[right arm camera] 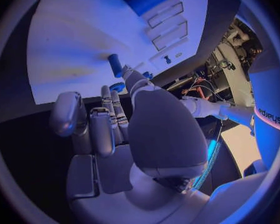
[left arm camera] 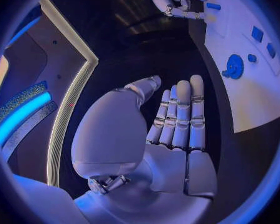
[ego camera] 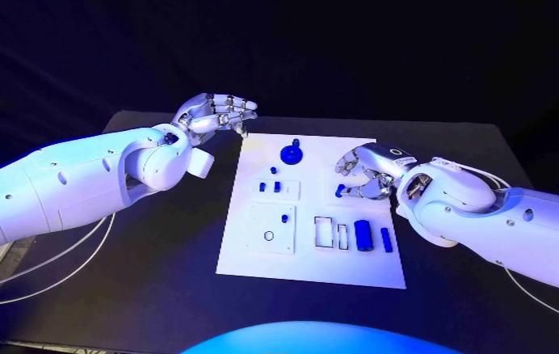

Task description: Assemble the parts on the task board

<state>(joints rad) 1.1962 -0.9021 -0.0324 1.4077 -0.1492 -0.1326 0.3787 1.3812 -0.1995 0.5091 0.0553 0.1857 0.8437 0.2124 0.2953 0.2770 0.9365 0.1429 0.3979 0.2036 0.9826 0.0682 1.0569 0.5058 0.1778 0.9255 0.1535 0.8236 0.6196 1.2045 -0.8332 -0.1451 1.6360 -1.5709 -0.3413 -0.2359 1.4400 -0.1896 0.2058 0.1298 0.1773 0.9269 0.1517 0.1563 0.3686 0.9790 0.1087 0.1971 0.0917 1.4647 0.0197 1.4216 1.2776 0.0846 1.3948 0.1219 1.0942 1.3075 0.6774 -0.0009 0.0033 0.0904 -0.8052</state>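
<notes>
Black table, dark room behind; white task board lies mid-table.

My right hand is over the board's right side, fingers curled down at a small blue part by the upper right recess. The right wrist view shows a short blue peg at my fingertips, but whether I am pinching it or only touching it, I cannot tell.

My left hand hangs off the board's far left corner, holding nothing; in the left wrist view the fingers lie straight and slightly apart.

Outward on the board: a round blue part near the far edge, two small blue pieces in the left upper plate, a blue cylinder and blue bar beside two unfilled rectangular slots.

Judgement: early to middle. Slots open, long parts still loose; most of the assembly is left.
</notes>
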